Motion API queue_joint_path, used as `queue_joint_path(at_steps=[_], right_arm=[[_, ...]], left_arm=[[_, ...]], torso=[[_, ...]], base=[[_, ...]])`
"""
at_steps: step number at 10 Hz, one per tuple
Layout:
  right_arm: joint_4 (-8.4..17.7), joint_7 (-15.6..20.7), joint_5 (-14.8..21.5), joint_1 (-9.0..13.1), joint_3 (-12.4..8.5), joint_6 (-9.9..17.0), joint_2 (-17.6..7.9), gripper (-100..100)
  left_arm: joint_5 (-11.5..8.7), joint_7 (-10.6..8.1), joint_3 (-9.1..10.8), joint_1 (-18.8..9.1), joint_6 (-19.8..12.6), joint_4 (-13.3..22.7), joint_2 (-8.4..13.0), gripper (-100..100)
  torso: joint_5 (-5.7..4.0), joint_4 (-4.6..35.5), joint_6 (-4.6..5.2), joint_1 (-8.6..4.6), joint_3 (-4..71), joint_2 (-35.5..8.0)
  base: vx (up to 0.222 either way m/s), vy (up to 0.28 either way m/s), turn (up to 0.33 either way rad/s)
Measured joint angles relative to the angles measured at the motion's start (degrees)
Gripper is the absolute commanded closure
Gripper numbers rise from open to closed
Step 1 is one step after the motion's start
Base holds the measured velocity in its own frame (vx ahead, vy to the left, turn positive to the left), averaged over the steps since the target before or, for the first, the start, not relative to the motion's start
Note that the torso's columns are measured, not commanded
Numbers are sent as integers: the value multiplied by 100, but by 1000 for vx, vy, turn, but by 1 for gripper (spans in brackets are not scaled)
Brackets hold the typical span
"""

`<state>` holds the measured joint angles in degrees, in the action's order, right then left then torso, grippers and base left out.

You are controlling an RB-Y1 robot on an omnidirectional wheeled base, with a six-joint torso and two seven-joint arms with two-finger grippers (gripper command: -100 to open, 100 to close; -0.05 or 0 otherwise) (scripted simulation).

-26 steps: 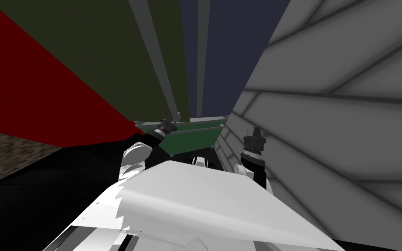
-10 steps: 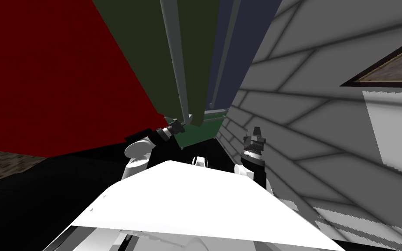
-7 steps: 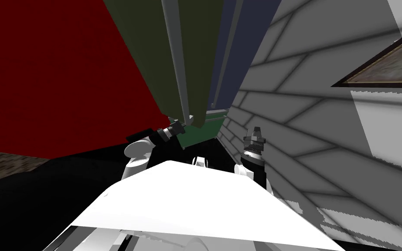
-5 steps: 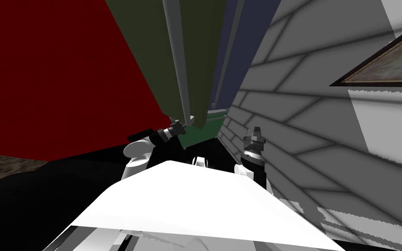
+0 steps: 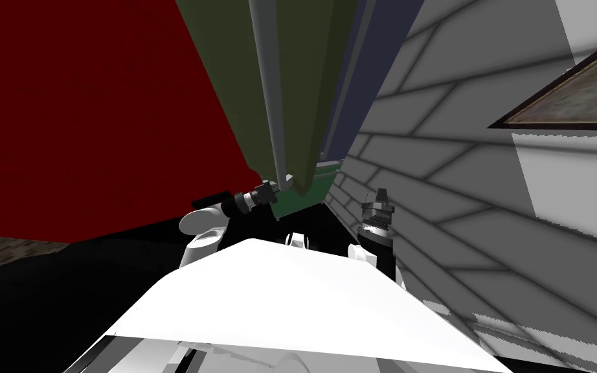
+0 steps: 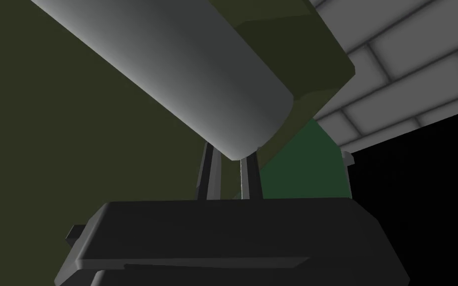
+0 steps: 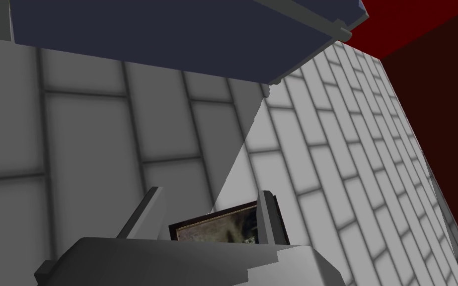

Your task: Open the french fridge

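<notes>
Faces the fridge (image 5: 310,97) close ahead. Reaches the left arm forward and inward, forearm almost level. Clamps left gripper (image 5: 276,188) on the lower end of the grey handle (image 6: 183,69) of the olive door (image 5: 226,84), fingers (image 6: 206,171) close together, tips hidden behind the bar. Has that door swung out from the navy door (image 7: 148,39) beside it, green drawer (image 5: 307,194) below. Holds right arm upright by the tiled wall (image 5: 459,194), right gripper (image 5: 379,193) spread, empty
</notes>
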<state>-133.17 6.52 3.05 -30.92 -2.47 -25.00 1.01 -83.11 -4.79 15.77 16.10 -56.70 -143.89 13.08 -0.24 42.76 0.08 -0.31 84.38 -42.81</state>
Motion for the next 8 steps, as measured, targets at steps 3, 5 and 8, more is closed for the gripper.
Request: queue_joint_path(at_steps=[3,5,8], right_arm=[[0,0,0,0,0,0,0,0],[0,0,0,2,3,0,2,0],[0,0,0,1,2,0,2,0]], left_arm=[[-397,210,-20,-59,-236,50,47,-100],[-301,-22,113,-335,-205,198,221,-100],[-224,-411,435,-865,-113,644,582,-100]], torso=[[-8,13,0,-22,-1,-11],[5,-35,-4,-23,7,30],[17,-47,-3,13,25,60]], base=[[-72,109,-59],[-114,-21,-161],[-134,-22,-209]])
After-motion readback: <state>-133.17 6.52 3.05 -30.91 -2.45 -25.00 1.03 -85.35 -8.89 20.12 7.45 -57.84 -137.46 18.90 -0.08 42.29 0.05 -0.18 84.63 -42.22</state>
